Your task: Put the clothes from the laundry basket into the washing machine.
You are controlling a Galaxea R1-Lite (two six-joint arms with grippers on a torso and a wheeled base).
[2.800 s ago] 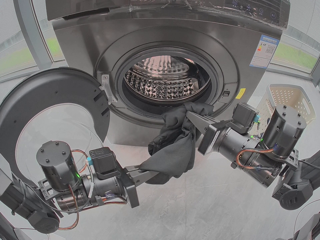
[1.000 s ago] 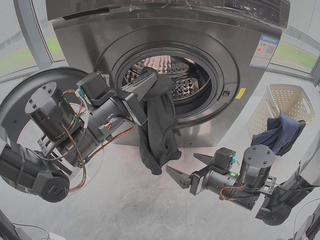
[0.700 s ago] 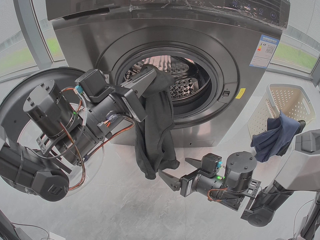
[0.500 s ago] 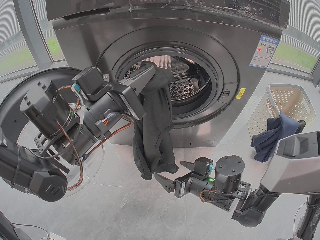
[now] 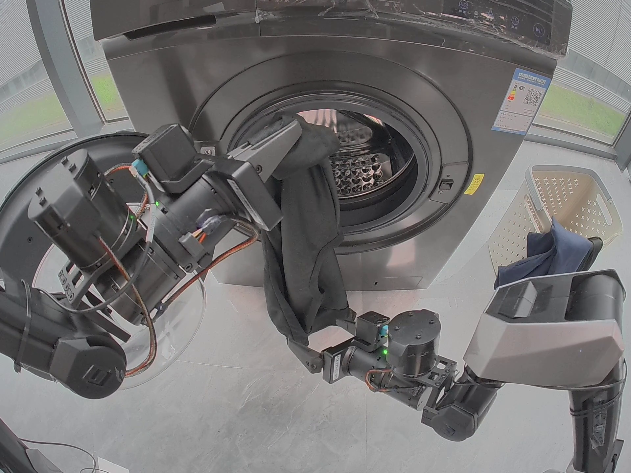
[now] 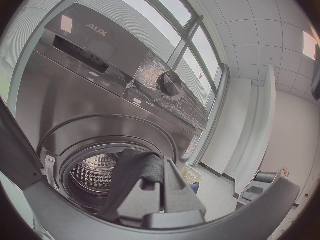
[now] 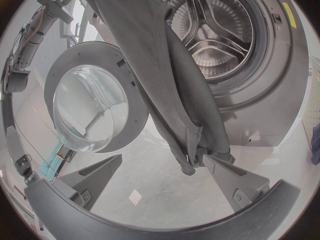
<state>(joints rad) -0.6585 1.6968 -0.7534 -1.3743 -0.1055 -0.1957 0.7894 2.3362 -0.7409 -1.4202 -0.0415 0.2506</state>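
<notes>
Swung low and leftward since the earlier frames, we log the right gripper point(image 7: 161, 158) under the hanging hem. Dark garment point(image 5: 309, 231): long axis vertical, top at the upper-left rim of the washing machine point(image 5: 420, 100) opening, tail above the floor. Left gripper point(image 5: 289, 136): jaws clamped on its top fold. Right gripper: jaws spread wide, empty, hem hanging between them; we judge this the nearer arm for the tail. Laundry basket point(image 5: 578, 192): blue garment point(image 5: 552, 251) draped over its near rim.
</notes>
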